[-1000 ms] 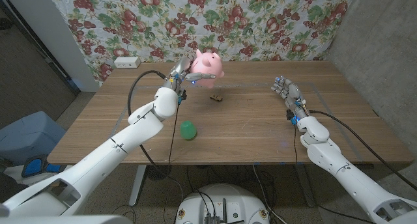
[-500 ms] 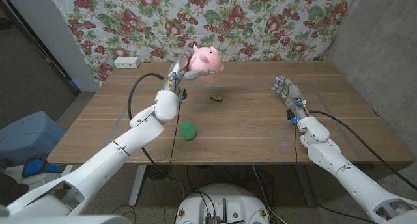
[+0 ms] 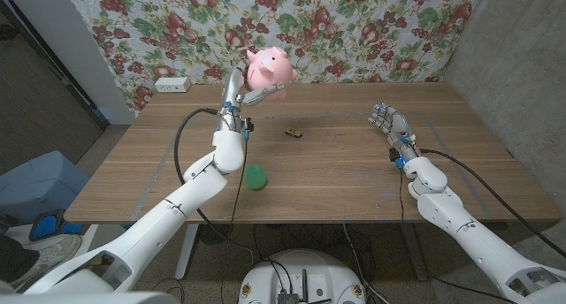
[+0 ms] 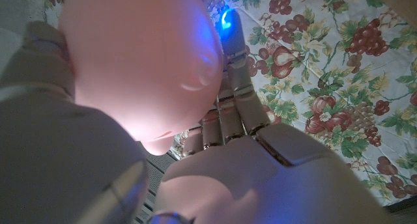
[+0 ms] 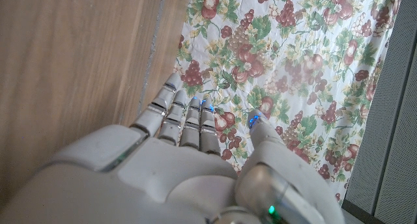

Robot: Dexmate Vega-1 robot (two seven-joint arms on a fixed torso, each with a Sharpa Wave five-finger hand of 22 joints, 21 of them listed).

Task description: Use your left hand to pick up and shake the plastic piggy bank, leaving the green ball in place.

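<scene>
Head view, left hand: left hand [image 3: 240, 90] is raised well above the bench [image 3: 336, 176], fingers wrapped round the plastic piggy bank [image 3: 269, 68]; grip is from beside and below, so the body sits above and just ahead of the hand.
Left wrist view, grip: pink body [image 4: 140, 61] fills the palm side, fingers [image 4: 236, 97] reaching up along it; closed hold, probably firm enough for shaking.
Piggy bank position: clear of the bench, high against the floral cloth [image 3: 371, 30]; the height likely gives room to swing without striking anything.
Green ball: green ball [image 3: 256, 176] rests on the bench below and nearer the robot than the left hand, well apart from it, untouched as the task wants.
Small dark object: lies on the bench [image 3: 294, 133], below the lifted hand and slightly to its right; identity unclear.
Right hand: right hand [image 3: 389, 127] stands over the bench far to the right, fingers extended and apart, holding nothing; parked out of the way.
Step judged: pick-up done, shaking in hand.
</scene>
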